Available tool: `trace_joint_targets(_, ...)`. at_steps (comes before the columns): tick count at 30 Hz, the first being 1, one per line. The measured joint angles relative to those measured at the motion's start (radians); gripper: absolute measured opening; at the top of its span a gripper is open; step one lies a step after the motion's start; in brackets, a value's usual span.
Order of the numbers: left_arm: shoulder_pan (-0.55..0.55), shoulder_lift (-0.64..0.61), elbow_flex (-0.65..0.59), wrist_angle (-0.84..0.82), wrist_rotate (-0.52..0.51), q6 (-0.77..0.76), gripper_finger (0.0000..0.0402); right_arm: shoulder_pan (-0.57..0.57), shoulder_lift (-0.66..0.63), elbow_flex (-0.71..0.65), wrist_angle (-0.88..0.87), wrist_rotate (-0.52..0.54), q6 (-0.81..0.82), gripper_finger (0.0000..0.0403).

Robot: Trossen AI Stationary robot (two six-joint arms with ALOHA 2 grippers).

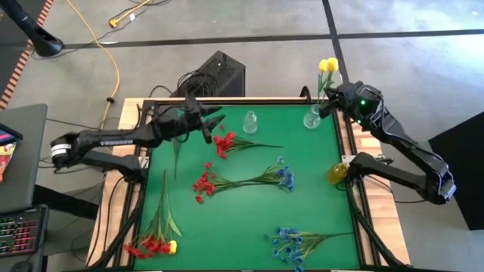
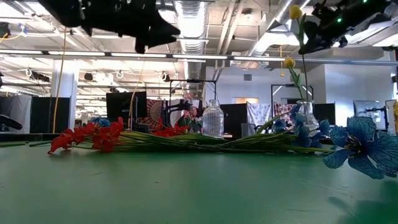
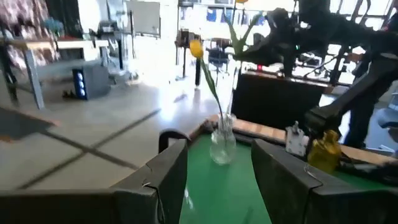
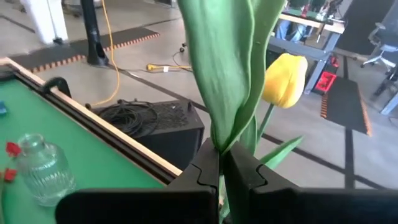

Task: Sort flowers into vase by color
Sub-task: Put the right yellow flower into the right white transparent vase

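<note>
High view: the right gripper (image 1: pixel 330 104) hangs over the far right corner of the green table (image 1: pixel 242 219), at about 1 o'clock from the mat's centre, its fingers pinched tight on the leaves and stem of a yellow tulip (image 1: pixel 327 66) above a clear glass vase (image 1: pixel 312 118); the right wrist view shows the fingers (image 4: pixel 202 171) closed around the green leaf, with a yellow bud (image 4: pixel 285 78) just beyond. The left gripper (image 1: pixel 212 121) hovers at about 11 o'clock, near a second, empty glass vase (image 1: pixel 249 122), its fingers (image 3: pixel 166 171) spread apart and holding nothing. Flat on the mat lie a red spray (image 1: pixel 224 143) near the empty vase, a second red spray (image 1: pixel 203 186) stem to stem with a blue spray (image 1: pixel 285 177) at the centre, another blue spray (image 1: pixel 289 243) at 5 o'clock, and a red cluster (image 1: pixel 151 245) beside a yellow bud (image 1: pixel 172 246) at 7 o'clock.
</note>
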Motion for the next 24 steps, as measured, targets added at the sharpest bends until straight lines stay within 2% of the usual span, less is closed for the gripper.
trace_joint_targets(7,0.0,-0.012,-0.021,-0.065,0.077,-0.053,0.0167,-0.01,0.028,-0.073,0.046,-0.001,0.053,0.0035)
trace_joint_targets(24,-0.017,-0.011,-0.021,-0.097,0.094,-0.062,0.0167,-0.023,0.084,-0.102,0.034,0.006,0.084,0.0084)
